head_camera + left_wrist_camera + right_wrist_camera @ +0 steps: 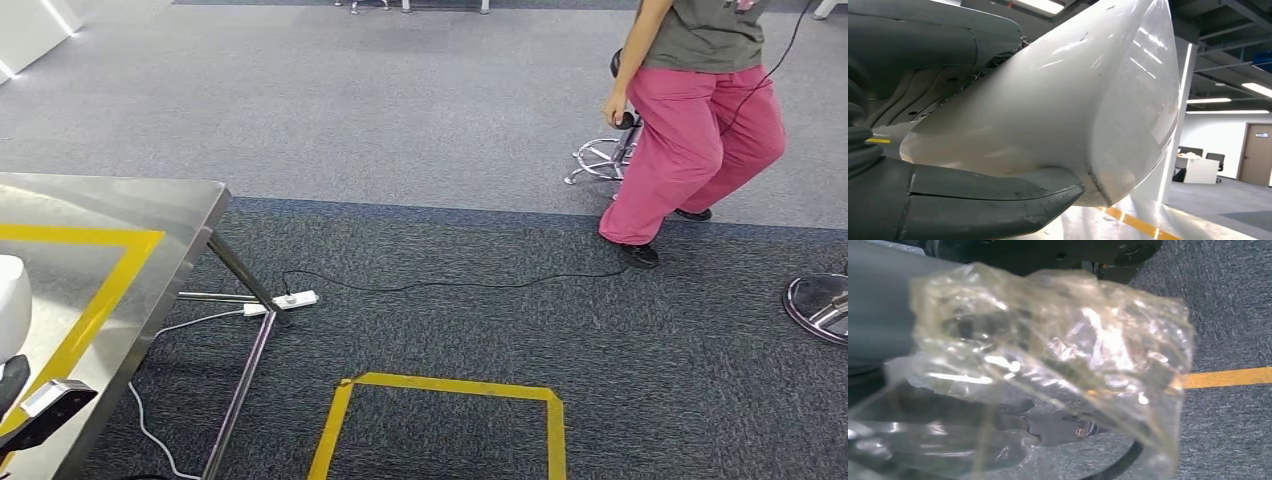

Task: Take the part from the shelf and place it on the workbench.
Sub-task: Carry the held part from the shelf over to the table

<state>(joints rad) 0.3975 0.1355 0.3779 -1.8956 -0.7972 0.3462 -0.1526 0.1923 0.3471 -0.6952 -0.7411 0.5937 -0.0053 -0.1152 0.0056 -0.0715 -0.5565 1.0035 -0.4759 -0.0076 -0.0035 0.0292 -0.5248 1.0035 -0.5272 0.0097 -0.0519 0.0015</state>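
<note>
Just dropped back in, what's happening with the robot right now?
The robot stands beside the steel workbench with something in each hand. The left hand holds a smooth white part just over the bench's yellow-taped surface; it is not clear whether it is set down yet. The right hand holds a crinkled clear plastic bag above the carpet. A person in pink trousers is perched on a stool further off.

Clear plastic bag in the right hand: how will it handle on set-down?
The bag is crinkled and draped, so probably floppy: it should slump rather than stand. Its glossy film looks slippery, so it may slide in the right hand. Contents are blurred; weight can't be judged.
</note>
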